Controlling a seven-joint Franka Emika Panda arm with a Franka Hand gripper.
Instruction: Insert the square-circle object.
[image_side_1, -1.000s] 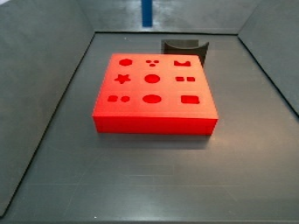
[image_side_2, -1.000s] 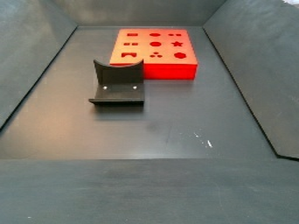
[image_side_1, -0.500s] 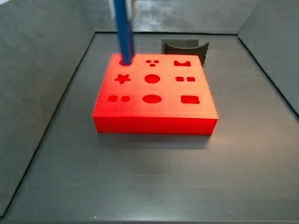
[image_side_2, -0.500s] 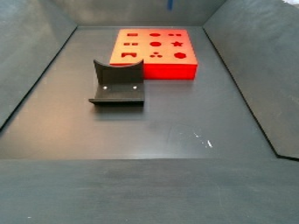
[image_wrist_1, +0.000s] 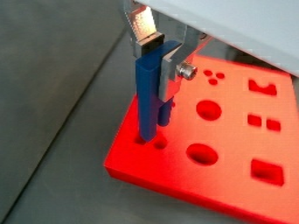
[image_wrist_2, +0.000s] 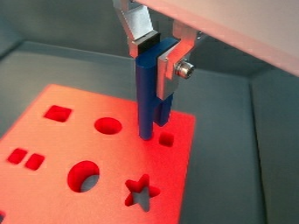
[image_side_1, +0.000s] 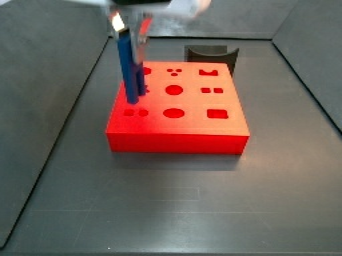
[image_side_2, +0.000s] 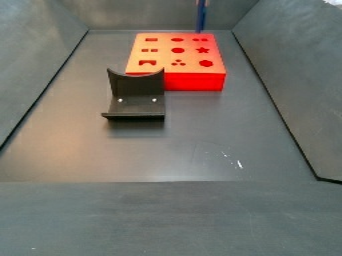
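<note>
**Peg held upright over the red block's corner**

Wrist views came first. In both wrist views the gripper (image_wrist_1: 159, 54) was clamped on the upper end of the square-circle object (image_wrist_1: 149, 96), one silver finger (image_wrist_1: 142, 24) pressed to a flat face and the other against the opposite side. The blue piece hung upright, and its lower tip was just above the top face of the red block (image_wrist_1: 233, 188) near one corner, just beside a small square recess (image_wrist_2: 166, 139). The tip had neither entered a hole nor touched the surface yet. The same grip showed again with the gripper (image_wrist_2: 159, 52) on the square-circle object (image_wrist_2: 149, 96) above the red block (image_wrist_2: 47, 140).

In a side view the gripper (image_side_1: 134, 28) stood over the near-left part of the red block (image_side_1: 181, 140), with the square-circle object (image_side_1: 130, 68) vertical and its foot just above the block's top face. The fixture (image_side_1: 210, 51) sat behind the block.

In a side view only a sliver of the square-circle object (image_side_2: 202, 14) showed at the top edge, above the red block (image_side_2: 175, 62); the gripper itself was out of frame. The fixture (image_side_2: 134, 95) stood well apart on the floor.

The piece looked rigid, light and smooth-sided, so a firm hold high on its flat faces seemed right; being slim, it would probably tilt or jam if pushed off-axis.
</note>
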